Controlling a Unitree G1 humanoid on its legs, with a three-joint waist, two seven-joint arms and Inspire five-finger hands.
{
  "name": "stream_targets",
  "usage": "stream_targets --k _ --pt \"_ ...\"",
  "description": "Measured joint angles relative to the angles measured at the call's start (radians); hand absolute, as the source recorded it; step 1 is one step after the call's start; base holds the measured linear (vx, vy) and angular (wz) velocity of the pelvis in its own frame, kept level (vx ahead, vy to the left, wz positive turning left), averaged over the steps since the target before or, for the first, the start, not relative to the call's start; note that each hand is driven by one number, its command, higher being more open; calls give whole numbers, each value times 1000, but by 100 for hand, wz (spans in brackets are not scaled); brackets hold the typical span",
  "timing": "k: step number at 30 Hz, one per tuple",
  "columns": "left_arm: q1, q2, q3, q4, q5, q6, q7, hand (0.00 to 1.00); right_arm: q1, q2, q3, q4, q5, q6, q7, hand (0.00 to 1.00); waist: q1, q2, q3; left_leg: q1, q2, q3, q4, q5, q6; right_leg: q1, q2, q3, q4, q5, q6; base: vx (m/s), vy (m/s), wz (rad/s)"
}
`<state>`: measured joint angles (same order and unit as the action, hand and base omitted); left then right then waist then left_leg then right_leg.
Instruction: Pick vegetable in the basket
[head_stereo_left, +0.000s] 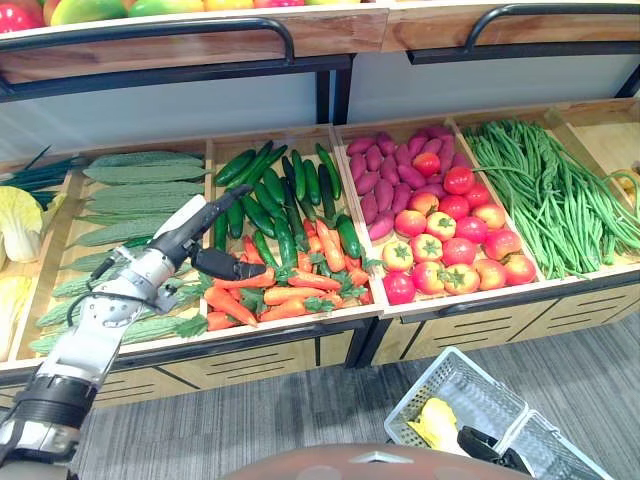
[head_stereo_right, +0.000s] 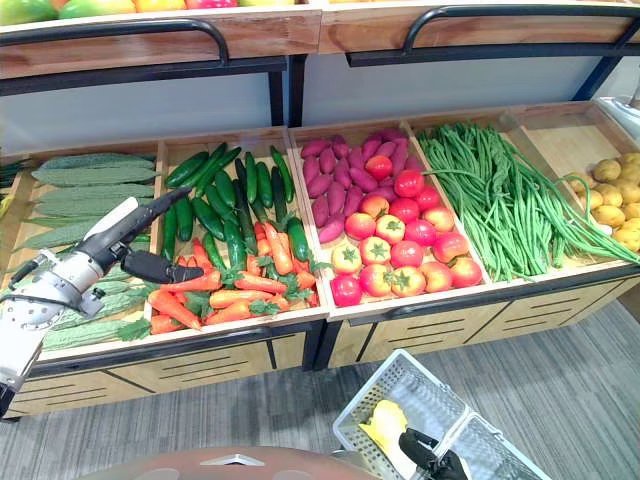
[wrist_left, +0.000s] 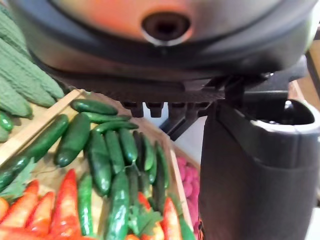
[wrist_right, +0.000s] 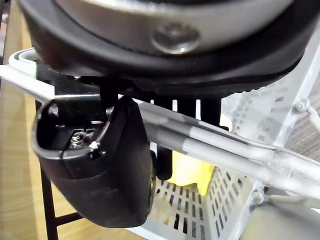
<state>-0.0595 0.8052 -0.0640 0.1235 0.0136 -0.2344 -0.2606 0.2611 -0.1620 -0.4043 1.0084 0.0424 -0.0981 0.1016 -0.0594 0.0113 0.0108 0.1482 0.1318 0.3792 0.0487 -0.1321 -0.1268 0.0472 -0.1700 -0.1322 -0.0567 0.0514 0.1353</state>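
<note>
Fingers (head_stereo_left: 220, 205) of left hand (head_stereo_left: 185, 240) straight and close together, pointing out over cucumbers (head_stereo_left: 270, 195). Thumb apart from them, lower, tip above carrots (head_stereo_left: 290, 295). Nothing gripped. Cannot tell if thumb touches the carrots. Hand at left side of wooden bin (head_stereo_left: 300, 322) shared by cucumbers at the back and carrots at the front.

Fingers (wrist_right: 210, 110) of right hand (head_stereo_left: 490, 447) curled over pale handle (wrist_right: 210, 145) of basket (head_stereo_left: 440, 385), thumb wrapped under it. Basket low and to the right, above grey floor (head_stereo_left: 250, 420), well apart from the bins. One yellow vegetable (head_stereo_left: 437, 425) lying inside it.

Neighbouring bins, left to right: pale cabbage (head_stereo_left: 18, 220), bumpy green gourds (head_stereo_left: 140, 170) just beside the left hand, then past the cucumber bin purple sweet potatoes (head_stereo_left: 385, 165) behind tomatoes (head_stereo_left: 455, 240), green beans (head_stereo_left: 540, 190), potatoes (head_stereo_right: 615, 195). Upper shelf (head_stereo_left: 330, 30) above, with fruit just behind its front board.
</note>
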Motion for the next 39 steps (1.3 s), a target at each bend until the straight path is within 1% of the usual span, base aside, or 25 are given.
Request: stream_targets --k 3,9,13,19,21,25,28,31,32,34,37,39 --pt "29 0 0 6 24 2 -4 100 0 1 13 0 0 0 1 0 -1 -7 -4 0 0 0 0 0 0 -1 0 1 0 1 0 -40 -28 -1" --pt "31 0 0 55 33 6 -8 100 0 0 25 -3 0 -1 3 0 -3 -13 -3 -2 -1 3 0 0 0 -4 1 2 -1 1 1 0 0 0" --pt "30 0 0 98 44 19 -8 100 0 0 30 -9 0 -1 5 0 -5 -18 0 -3 0 5 0 0 0 -6 1 4 -2 2 1 0 0 0" --pt "29 0 0 184 80 25 -8 100 4 5 75 -76 -26 1 25 0 -18 -37 13 -3 2 19 1 -3 -3 -15 1 18 -1 5 0 -27 -21 -6" --pt "27 0 0 196 97 39 -8 100 14 9 90 -96 -28 1 30 0 -19 -40 15 -4 2 29 4 -7 -5 -23 1 29 1 5 0 -30 -14 -14" --pt "10 0 -5 205 117 43 -13 100 39 16 101 -151 -28 1 42 0 -25 -44 18 -20 6 32 32 -19 -6 -31 1 34 1 5 0 -14 -19 -5" --pt "-2 0 -16 206 119 43 -23 100 52 23 104 -184 -28 6 47 0 -25 -41 19 -17 13 42 36 -25 -8 -33 4 43 2 5 0 -15 -37 -9" --pt "-27 0 -49 207 120 43 -38 100 77 22 123 -253 -29 21 62 0 -26 -37 22 -18 15 52 37 -26 -9 -41 6 53 5 5 0 -25 -31 -9" --pt "-29 0 -53 207 120 43 -42 100 81 22 128 -273 -31 22 70 0 -28 -32 26 -19 16 55 37 -26 -9 -45 8 56 7 5 0 -41 -46 -11" --pt "-33 0 -67 207 120 43 -50 100 88 22 132 -310 -38 24 86 0 -34 -30 30 -19 20 56 37 -26 -10 -48 11 57 11 5 -1 -38 -43 -4" --pt "-52 0 -97 207 121 42 -72 100 114 21 142 -379 -40 26 96 0 -40 -14 41 -26 23 60 37 -26 -10 -64 15 62 21 3 -3 -45 -43 -5" --pt "-56 1 -97 207 121 42 -72 100 118 21 142 -405 -52 26 109 0 -44 -9 44 -35 23 65 40 -26 -10 -78 16 69 26 3 -3 -47 -38 -10"
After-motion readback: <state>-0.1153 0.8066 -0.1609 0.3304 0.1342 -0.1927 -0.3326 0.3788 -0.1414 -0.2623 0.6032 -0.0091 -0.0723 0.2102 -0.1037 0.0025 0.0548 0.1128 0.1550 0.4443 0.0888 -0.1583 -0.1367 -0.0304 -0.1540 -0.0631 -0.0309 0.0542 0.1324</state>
